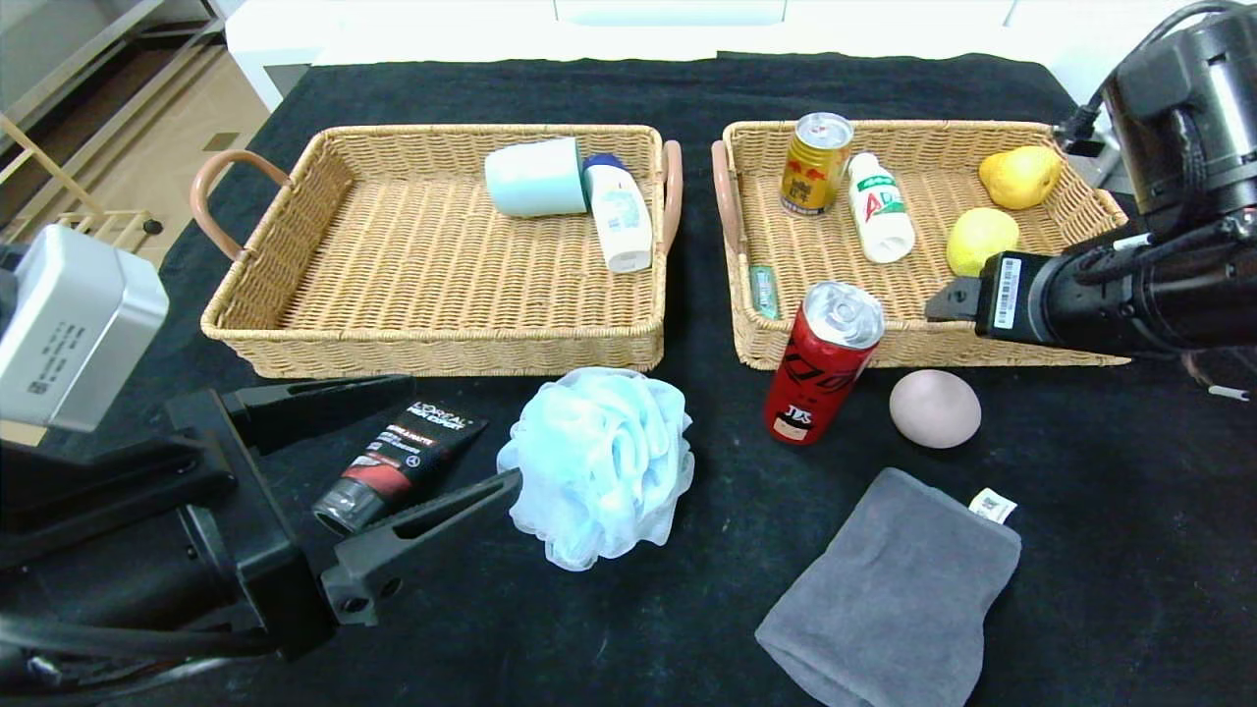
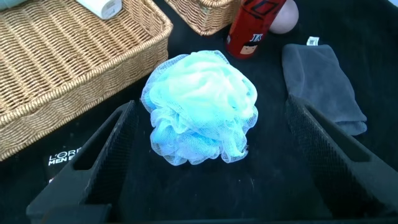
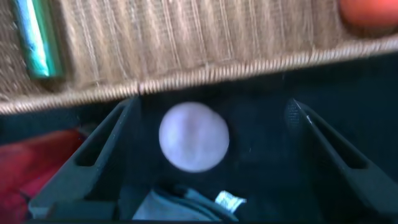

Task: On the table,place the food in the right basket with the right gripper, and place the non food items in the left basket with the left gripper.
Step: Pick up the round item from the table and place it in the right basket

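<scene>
Sorting is seen under way on a black table (image 1: 687,88), with two wicker baskets set side by side and loose items lying in front of them.

The left basket (image 1: 295,236), at 11 o'clock, is seen holding a pale cup (image 1: 535,177) and a white bottle (image 1: 619,214); the right basket (image 1: 982,353), at 1 o'clock, is filled with a gold can (image 1: 815,162), a small white bottle (image 1: 880,206), two yellow fruits (image 1: 982,241) and a green tube (image 1: 764,292). A grey cloth (image 1: 889,589) is laid at 5 o'clock, a blue bath pouf (image 1: 599,462) at 6 o'clock. The left gripper (image 1: 383,457) is held at 8 o'clock, jaws spread wide with the pouf framed between them and a black tube outside the left jaw. The right gripper (image 3: 205,134) is poised at 3 o'clock over the basket's front rim, jaws wide and empty, an egg (image 3: 194,137) framed below. A red can (image 1: 823,361) is stood beside the egg.
</scene>
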